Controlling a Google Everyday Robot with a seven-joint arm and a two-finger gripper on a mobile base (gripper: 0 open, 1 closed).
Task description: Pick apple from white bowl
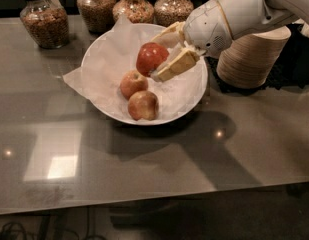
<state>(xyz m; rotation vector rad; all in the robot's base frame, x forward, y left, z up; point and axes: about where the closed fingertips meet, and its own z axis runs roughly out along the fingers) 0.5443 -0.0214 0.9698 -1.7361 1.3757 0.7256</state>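
Your tool [158, 57] grips the apple [148, 58] tight, just over the white bowl [198, 91]. Next, lift it up and clear, slowly.

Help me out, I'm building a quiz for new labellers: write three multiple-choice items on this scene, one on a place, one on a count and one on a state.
1. Where is the gripper?
A. reaching in over the white bowl
B. left of it
C. in front of it

2. How many apples are in view?
A. two
B. three
C. five

3. The reddest apple is:
A. lying loose at the bowl's bottom
B. held between the fingers
C. outside the bowl

Answers:
1 A, the gripper comes in over the bowl's right rim.
2 B, the red one plus two paler apples.
3 B, a finger sits on each side of it, and it is above the other two.
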